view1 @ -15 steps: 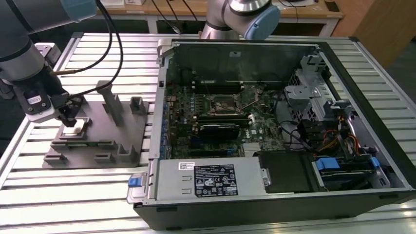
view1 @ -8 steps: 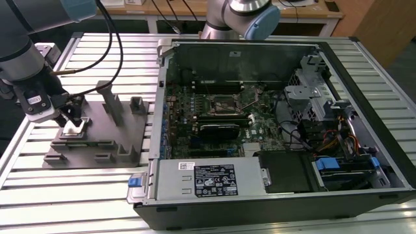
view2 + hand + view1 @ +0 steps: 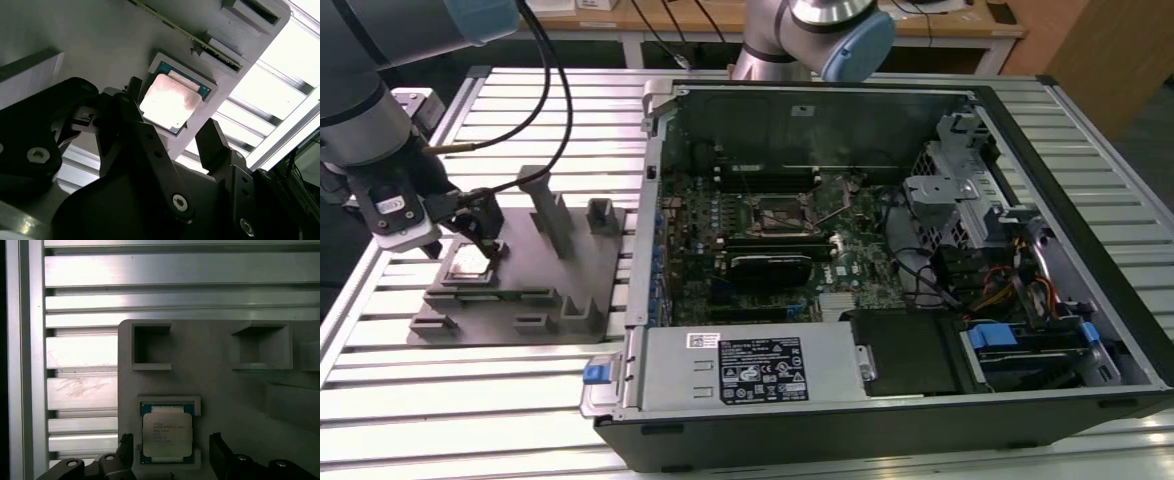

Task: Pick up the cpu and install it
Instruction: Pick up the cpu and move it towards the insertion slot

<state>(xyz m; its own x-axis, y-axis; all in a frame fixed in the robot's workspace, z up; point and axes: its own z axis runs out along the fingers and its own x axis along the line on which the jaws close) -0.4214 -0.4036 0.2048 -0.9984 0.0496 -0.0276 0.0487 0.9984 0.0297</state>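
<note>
The cpu [image 3: 167,435] is a small square chip with a shiny silver top, lying flat in a recess of the grey plastic holder [image 3: 220,390]. The second wrist view shows the same cpu [image 3: 170,102] between the two dark fingers. My gripper [image 3: 470,248] hangs just above the cpu [image 3: 470,262] at the exterior view's left, open, with one finger on each side of the chip and apart from it. The dark metal-framed socket [image 3: 781,213] sits in the middle of the motherboard inside the open computer case [image 3: 1067,160].
The grey holder [image 3: 520,280] carries upright grey blocks [image 3: 544,205] and slots close to my gripper. A second arm's base [image 3: 821,30] stands behind the case. The slatted aluminium table [image 3: 454,400] runs under everything. A power supply [image 3: 747,368] and cables fill the case's near side.
</note>
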